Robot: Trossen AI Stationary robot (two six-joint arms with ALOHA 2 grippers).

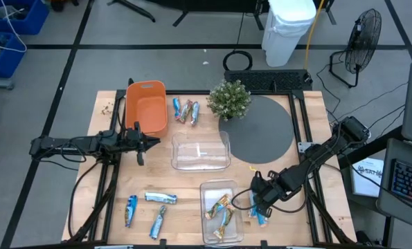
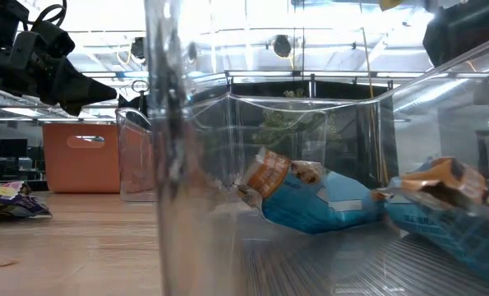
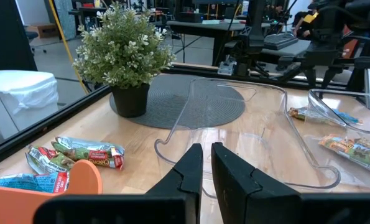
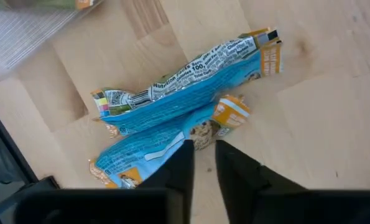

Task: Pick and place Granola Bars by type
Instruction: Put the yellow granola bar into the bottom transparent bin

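on the wooden table (image 1: pixel 102 207) the granola bars sit in four groups. three blue-and-silver bars (image 1: pixel 151 207) lie loose near the front left edge: one lies roughly across the table, the other two run slanted front to back. three more bars (image 1: pixel 185 111), blue and reddish wrappers, lie side by side between the orange bin (image 1: pixel 146 107) and the potted plant (image 1: pixel 229 99), their long axes running front to back. the small clear bin (image 1: pixel 220 211) at the front centre holds gold-and-blue bars (image 1: pixel 220 213); at least two show, meeting at one end in a V, and the exact count cannot be told. in the low view they lie flat on the bin floor, blue foil with tan ends. just right of that bin, two blue bars (image 4: pixel 185 112) lie on the bare wood, touching along their length and nearly parallel; one shows its printed nutrition side, both have orange-tan end panels.

there are three bins: the orange one at the back left, a larger clear bin (image 1: pixel 201 152) at the centre, apparently with nothing in it, and the small clear one at the front. a round dark mat (image 1: pixel 264 128) lies to the right of the plant.

the right gripper (image 1: pixel 261 207) hangs right over the two blue bars, its fingers a narrow gap apart with nothing between them. the left gripper (image 1: pixel 142 144) hovers between the orange bin and the larger clear bin, fingers nearly together and holding nothing.
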